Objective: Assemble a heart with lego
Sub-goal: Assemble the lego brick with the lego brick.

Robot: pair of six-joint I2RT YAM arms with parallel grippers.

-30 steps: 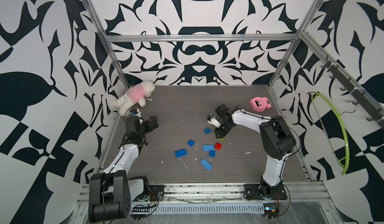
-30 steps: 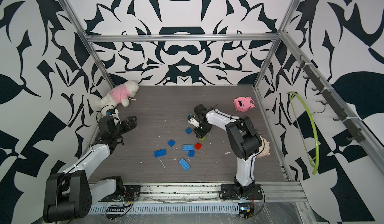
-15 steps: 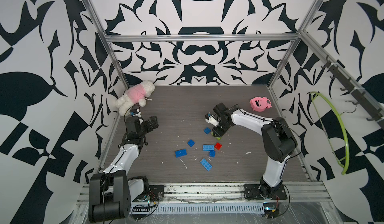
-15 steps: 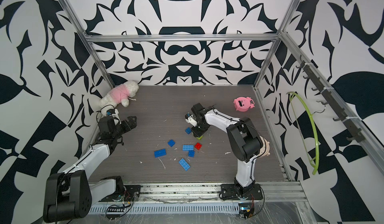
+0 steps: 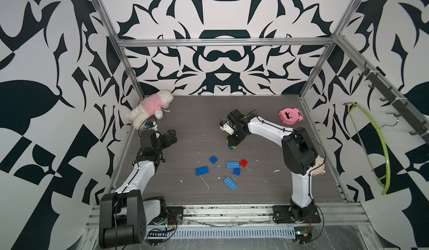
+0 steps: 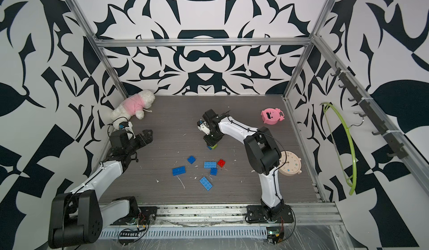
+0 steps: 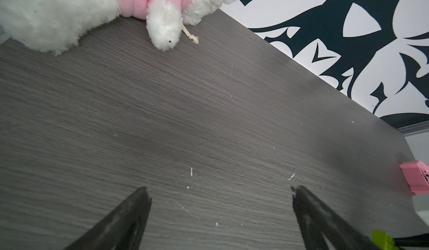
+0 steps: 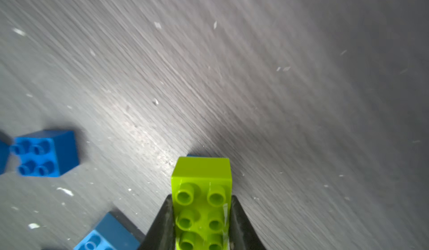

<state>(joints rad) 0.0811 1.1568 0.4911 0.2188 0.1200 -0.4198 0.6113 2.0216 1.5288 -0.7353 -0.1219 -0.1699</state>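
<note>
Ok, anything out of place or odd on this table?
White flecks litter the table among the blue bricks, like debris. A plush toy lies toppled in the far corner, unrelated to the build.

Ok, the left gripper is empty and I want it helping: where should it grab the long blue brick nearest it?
Come down on the long blue brick and pinch its two long sides at mid-length. It lies flat, studs up, apart from the other bricks, so both sides look free for the open left gripper.
</note>
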